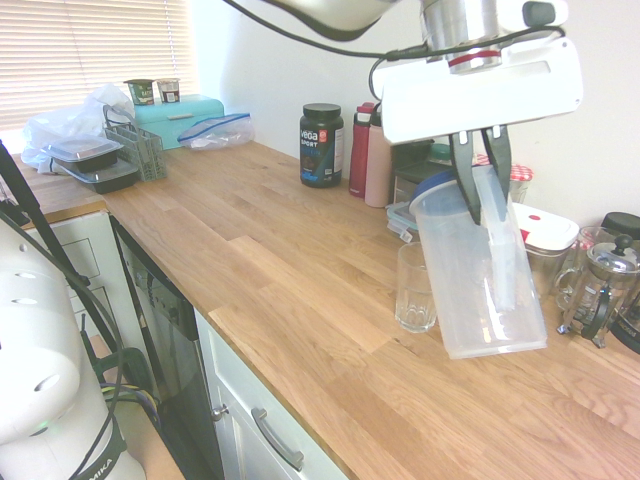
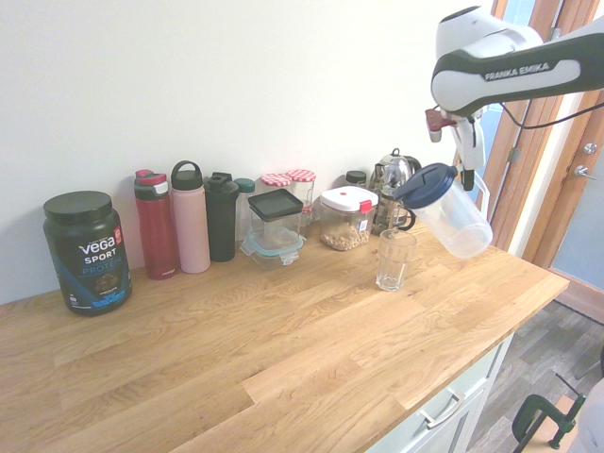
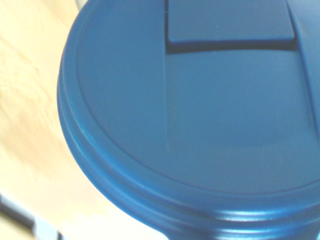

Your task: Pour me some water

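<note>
Broadly, the oak worktop (image 1: pixel 300 290) carries the scene, and the white arm (image 2: pixel 510 57) reaches in above its far end, forearm roughly level and wrist turned down at a slant. Hanging from it is the clear plastic pitcher (image 1: pixel 480 270), held clear of the wood and tipped so that its blue lid (image 2: pixel 425 184) leans toward the drinking glass (image 1: pixel 415 288). The gripper (image 1: pixel 482 160) is closed narrow on the pitcher's handle (image 1: pixel 498 240), near its top. That looks the right place to hold, since the smooth walls would probably slip between two thin fingers.

The pitcher should be stiff but light. I cannot make out a water level through the walls in either outside view, so it may be nearly empty, or the water is simply too clear to show. If it is full, the weight will hang well below the grip and want to swing as the tilt grows.

The glass stands upright on the worktop, just beside the pitcher's lower body and slightly under the lid edge. It looks empty, is breakable, and is light enough to be knocked over by a nudge from the pitcher wall.

From the wrist, the lid fills almost the whole view, blurred, with a rectangular flap (image 3: pixel 230 22) that I take for the spout cover. Whether it is open is not clear.
</note>
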Tool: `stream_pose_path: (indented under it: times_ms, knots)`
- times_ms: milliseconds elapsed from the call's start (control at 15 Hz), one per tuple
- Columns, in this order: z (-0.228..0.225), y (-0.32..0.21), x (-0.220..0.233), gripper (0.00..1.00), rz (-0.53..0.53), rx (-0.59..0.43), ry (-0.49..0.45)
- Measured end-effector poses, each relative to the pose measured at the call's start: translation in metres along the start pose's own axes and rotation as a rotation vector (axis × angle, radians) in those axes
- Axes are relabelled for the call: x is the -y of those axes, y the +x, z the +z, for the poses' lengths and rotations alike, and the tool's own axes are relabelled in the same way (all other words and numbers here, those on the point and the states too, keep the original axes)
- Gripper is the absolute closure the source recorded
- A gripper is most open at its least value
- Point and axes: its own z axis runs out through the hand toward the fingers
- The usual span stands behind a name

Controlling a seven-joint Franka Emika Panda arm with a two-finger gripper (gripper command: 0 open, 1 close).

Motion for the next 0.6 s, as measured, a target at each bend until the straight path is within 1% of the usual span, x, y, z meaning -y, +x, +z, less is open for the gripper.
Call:
stream_pose_path:
  times_ms: [133,267,600]
  knots:
    - [0.001,0.001,-0.007,1.0,0.083,-0.049,0.078]
    - [0.012,-0.001,-0.02,1.0,0.171,-0.087,0.138]
    - [0.064,-0.04,-0.052,1.0,0.409,-0.149,0.259]
